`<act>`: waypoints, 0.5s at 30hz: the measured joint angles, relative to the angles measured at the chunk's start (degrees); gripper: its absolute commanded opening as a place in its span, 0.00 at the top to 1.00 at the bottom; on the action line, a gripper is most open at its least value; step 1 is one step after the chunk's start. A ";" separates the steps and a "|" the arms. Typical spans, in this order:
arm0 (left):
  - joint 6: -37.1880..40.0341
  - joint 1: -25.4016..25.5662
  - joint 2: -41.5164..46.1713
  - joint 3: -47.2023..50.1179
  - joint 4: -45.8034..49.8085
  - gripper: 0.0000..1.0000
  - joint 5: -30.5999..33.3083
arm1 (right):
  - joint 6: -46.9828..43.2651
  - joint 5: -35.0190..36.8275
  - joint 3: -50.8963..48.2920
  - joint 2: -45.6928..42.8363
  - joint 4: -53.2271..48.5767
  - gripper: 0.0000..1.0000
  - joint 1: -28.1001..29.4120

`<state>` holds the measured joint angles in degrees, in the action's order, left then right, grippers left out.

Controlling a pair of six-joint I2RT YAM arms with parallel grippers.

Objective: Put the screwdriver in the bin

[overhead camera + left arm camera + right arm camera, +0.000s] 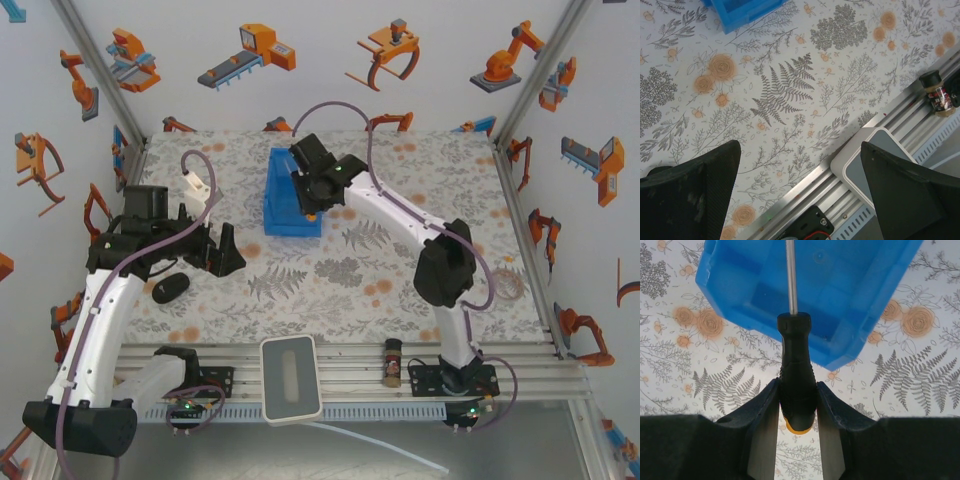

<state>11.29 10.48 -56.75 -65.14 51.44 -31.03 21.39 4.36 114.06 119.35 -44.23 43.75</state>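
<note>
My right gripper (797, 390) is shut on the screwdriver (796, 370), squeezing its black handle with the orange end cap below. The thin shaft points out over the open blue bin (850, 285). In the top view the right gripper (310, 195) hangs over the bin (285, 220), and a bit of orange shows at the screwdriver (310, 212). My left gripper (222, 250) stands open over the table at the left, nothing between its fingers (695, 190). A corner of the bin (740, 10) shows in the left wrist view.
A black oval object (170, 288) lies by the left arm. A small brown bottle (392, 360) and a white-grey pad (290, 378) rest on the front metal rail. The floral table stretches between the arms.
</note>
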 measured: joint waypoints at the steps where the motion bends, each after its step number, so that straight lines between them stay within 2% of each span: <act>1: 0.00 0.00 0.00 0.00 0.00 0.03 -0.09 | -0.04 -0.13 0.68 0.98 -0.07 0.88 0.00; 15: 0.00 0.00 0.48 0.13 -0.15 0.03 -0.42 | -0.66 -0.46 11.21 13.03 -0.09 0.88 -0.04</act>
<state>11.29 10.48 -56.27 -65.01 51.29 -31.44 20.73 3.90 125.27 132.38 -44.31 43.70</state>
